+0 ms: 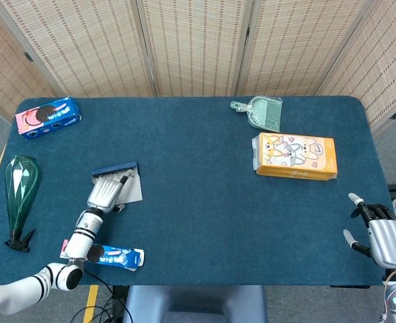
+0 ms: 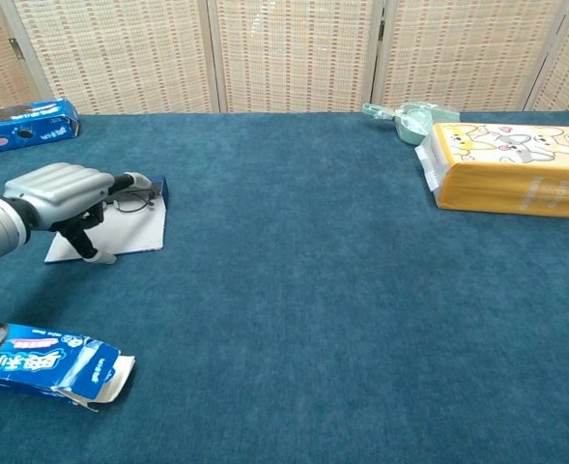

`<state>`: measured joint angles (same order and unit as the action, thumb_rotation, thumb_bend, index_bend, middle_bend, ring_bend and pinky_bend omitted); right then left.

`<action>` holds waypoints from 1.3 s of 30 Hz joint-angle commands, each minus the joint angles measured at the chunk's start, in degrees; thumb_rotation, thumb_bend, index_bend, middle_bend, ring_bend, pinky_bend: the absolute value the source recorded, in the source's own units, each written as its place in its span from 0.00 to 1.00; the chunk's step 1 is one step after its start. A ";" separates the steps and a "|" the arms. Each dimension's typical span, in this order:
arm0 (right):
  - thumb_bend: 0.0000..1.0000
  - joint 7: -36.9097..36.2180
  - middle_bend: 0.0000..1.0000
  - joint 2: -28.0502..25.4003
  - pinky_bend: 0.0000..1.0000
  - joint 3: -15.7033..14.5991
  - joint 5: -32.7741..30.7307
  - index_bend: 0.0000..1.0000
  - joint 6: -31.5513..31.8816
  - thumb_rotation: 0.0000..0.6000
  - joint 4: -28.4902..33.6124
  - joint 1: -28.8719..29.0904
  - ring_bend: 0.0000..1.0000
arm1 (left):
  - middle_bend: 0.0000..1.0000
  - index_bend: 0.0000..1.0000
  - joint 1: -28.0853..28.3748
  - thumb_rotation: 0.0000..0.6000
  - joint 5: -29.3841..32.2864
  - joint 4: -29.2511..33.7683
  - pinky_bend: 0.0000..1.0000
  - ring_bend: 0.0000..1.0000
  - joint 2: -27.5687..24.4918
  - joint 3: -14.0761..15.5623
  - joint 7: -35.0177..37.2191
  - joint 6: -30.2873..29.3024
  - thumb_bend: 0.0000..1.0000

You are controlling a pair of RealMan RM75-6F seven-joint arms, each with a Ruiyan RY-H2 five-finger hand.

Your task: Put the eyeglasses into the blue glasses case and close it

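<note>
Left hand (image 2: 60, 188): hovers palm down over the open case, fingers curled downward; whether it pinches anything I cannot tell
Right hand (image 1: 384, 240): at the table's near right edge, well apart from the work, fingers spread and holding nothing
Glasses (image 2: 131, 201): lying inside the case just beyond the left fingertips
Case (image 2: 134, 231): open, pale lining showing, lid lying flat at the near side
Done: glasses appear to be in the case already
Left: swing the lid up and over and press it shut
Nearby: open cookie box (image 2: 52, 360) closer to the robot, cookie box (image 1: 48, 117) far left
</note>
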<state>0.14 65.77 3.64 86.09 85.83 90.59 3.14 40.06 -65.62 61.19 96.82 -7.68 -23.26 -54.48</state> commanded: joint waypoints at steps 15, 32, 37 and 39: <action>0.30 0.01 0.44 -0.04 0.22 -0.18 0.17 0.12 0.41 1.00 0.10 -0.32 0.32 | 1.00 0.11 -0.34 1.00 -0.21 -2.49 1.00 0.97 1.50 -0.33 0.63 0.49 0.22; 0.30 0.11 0.44 -0.08 0.22 -0.21 0.19 0.12 0.57 1.00 0.20 -0.51 0.32 | 1.00 0.13 -0.15 1.00 0.55 -2.27 1.00 0.97 0.20 -2.84 1.37 -0.56 0.22; 0.30 0.16 0.44 -0.14 0.22 -0.15 0.08 0.12 0.63 1.00 0.26 -0.56 0.32 | 1.00 0.15 0.17 1.00 0.90 -2.60 1.00 0.97 -0.06 -3.90 2.17 -0.79 0.22; 0.30 0.19 0.44 -0.14 0.22 -0.17 0.04 0.12 0.58 1.00 0.28 -0.58 0.32 | 1.00 0.18 0.29 1.00 0.79 -2.95 1.00 0.97 0.03 -4.24 2.97 -0.93 0.22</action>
<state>0.32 65.63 3.47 86.12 86.41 90.86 2.56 40.26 -64.76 58.43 96.81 -11.73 -20.69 -55.32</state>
